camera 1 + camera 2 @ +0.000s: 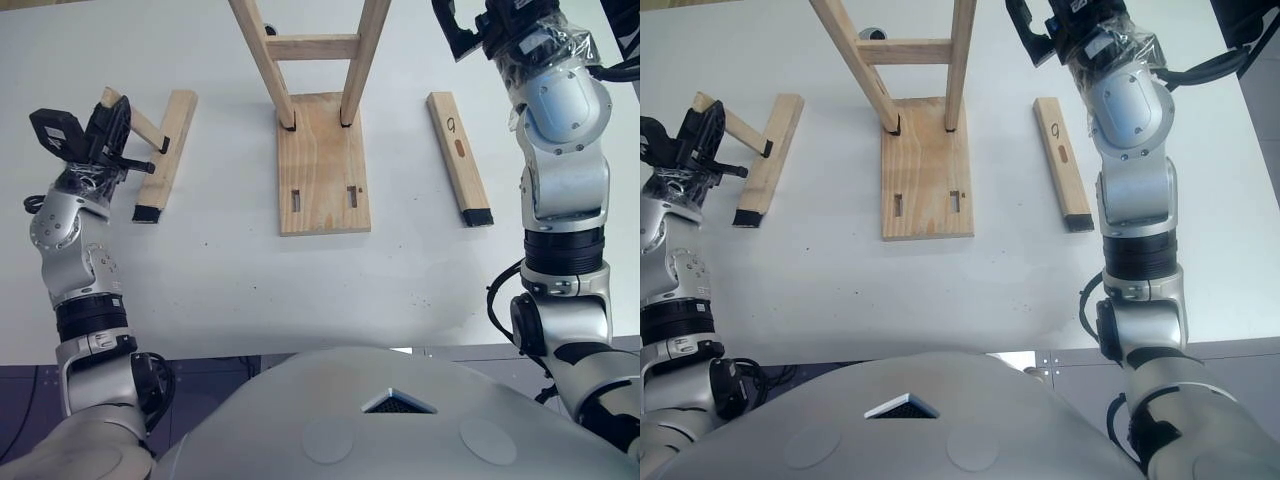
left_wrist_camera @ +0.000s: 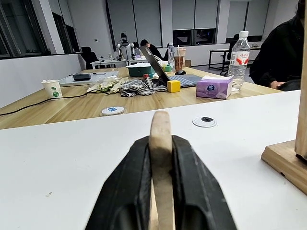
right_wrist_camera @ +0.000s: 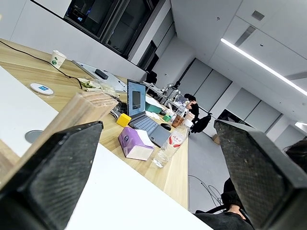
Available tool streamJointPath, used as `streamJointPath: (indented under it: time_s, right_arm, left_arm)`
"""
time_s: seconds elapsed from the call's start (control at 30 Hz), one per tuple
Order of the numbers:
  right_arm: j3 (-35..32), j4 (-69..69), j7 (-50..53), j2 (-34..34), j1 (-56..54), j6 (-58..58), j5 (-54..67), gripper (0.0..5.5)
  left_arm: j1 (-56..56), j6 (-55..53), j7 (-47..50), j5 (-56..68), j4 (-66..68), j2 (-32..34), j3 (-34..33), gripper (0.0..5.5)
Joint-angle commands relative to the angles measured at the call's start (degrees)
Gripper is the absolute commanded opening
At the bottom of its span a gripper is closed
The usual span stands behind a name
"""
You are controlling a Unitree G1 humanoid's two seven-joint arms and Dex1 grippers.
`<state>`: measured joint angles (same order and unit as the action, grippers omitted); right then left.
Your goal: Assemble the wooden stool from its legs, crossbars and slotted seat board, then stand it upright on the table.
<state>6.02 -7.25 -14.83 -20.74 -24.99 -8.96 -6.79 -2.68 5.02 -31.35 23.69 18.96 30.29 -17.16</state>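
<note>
table: white table [image 1: 300, 280], all stool parts were on it
seat board: seat board [image 1: 320, 165] lay flat at the centre; its 2 near slots [image 1: 297, 198] were empty
frame: 2 legs [image 1: 265, 60] joined by a crossbar [image 1: 312, 47] stood in the board's 2 far slots, rising toward the far edge
left leg: left leg [image 1: 168, 150] lay flat left of the board, well apart from it, black cap at its near end
2nd crossbar: 2nd crossbar [image 2: 160, 129] stuck out of the left leg's top face, pointing up
left gripper: left gripper [image 1: 115, 135] was at the 2nd crossbar's free end, fingers [image 2: 136, 182] pinching the wood from both sides
right leg: right leg [image 1: 456, 155] lay flat right of the board, apart from it, oval slot facing up, black cap at its near end
right gripper: right gripper [image 3: 158, 127] was raised at the far right, near the frame's right side; fingers [image 3: 62, 167] were spread wide, with a wooden end [image 3: 86, 103] just beside 1 finger, not gripped
</note>
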Motion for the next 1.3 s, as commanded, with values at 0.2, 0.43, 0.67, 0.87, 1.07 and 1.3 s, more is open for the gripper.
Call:
streamJointPath:
  time_s: [0.2, 0.43, 0.67, 0.87, 1.07, 1.3]
  right_arm:
    - [-0.2, 0.2, -0.3, 0.7, 0.2, -0.4, -0.1, 4.28]
    - [-0.1, 0.5, -0.3, 0.9, 0.0, -0.1, -0.2, 4.28]
    - [0.0, -0.4, 0.1, 1.1, 1.1, -0.2, -0.4, 4.28]
    - [0.1, -0.5, 0.1, 1.2, 1.4, -0.1, -0.4, 4.28]
    - [0.3, -1.1, -0.2, 1.1, 2.1, -0.5, -0.3, 4.28]
    - [0.5, -0.7, -0.5, 0.9, 1.8, -0.4, -0.2, 4.28]
  left_arm:
    - [5.2, -10.7, 1.9, -5.1, 11.2, -1.5, 4.2, 1.2]
    - [3.6, -17.3, 2.2, -5.0, 2.0, 1.3, 4.1, 1.84]
    - [0.6, -39.2, 3.1, -2.5, -15.1, 9.0, 2.6, 1.84]
    - [1.8, -44.5, 3.6, -2.4, -18.8, 8.3, 2.1, 2.4]
    - [4.2, -42.2, 4.2, -4.5, -14.6, 7.9, 1.0, 2.63]
    - [6.7, -41.8, 2.6, -5.2, -11.3, 6.2, 2.5, 2.63]
